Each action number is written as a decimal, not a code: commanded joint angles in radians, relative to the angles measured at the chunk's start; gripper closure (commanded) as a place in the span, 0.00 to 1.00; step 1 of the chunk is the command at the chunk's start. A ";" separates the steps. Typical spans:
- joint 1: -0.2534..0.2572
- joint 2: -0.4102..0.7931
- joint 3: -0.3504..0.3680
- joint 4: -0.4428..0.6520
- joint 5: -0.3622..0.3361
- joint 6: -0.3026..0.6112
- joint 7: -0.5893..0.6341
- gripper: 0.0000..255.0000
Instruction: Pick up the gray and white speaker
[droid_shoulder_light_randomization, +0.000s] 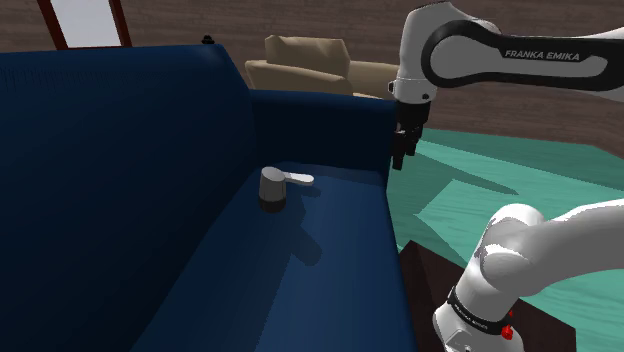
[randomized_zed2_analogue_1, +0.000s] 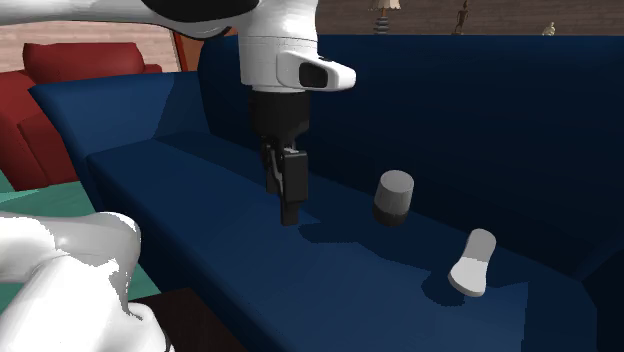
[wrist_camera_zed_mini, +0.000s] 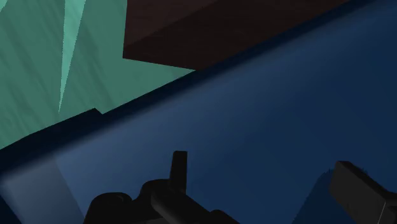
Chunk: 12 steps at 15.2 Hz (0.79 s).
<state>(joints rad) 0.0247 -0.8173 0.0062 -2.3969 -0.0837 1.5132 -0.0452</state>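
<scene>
On the navy sofa (droid_shoulder_light_randomization: 330, 260), the speaker (droid_shoulder_light_randomization: 272, 188) stands upright on the seat close to the backrest, a grey cylinder with a dark base. A white object (droid_shoulder_light_randomization: 300, 179) lies near it, and bare cushion runs between it and the arm. The shoulder view shows a beige armchair (droid_shoulder_light_randomization: 300, 62) far behind, while the second exterior view shows a red sofa (randomized_zed2_analogue_1: 80, 65). The wrist view takes in teal rug (wrist_camera_zed_mini: 51, 63) beyond the seat's edge. The arm hangs over the seat, its fingers (randomized_zed2_analogue_1: 292, 195) pointing down, parted and empty, well apart from the speaker.
</scene>
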 joint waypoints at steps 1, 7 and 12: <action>0.000 0.000 0.000 0.000 0.000 0.000 0.000 0.00; -0.006 0.137 0.081 0.002 0.080 0.184 0.181 0.00; -0.018 0.279 0.144 0.046 0.119 0.331 0.324 0.00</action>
<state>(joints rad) 0.0073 -0.5728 0.1314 -2.3653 0.0248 1.8123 0.2415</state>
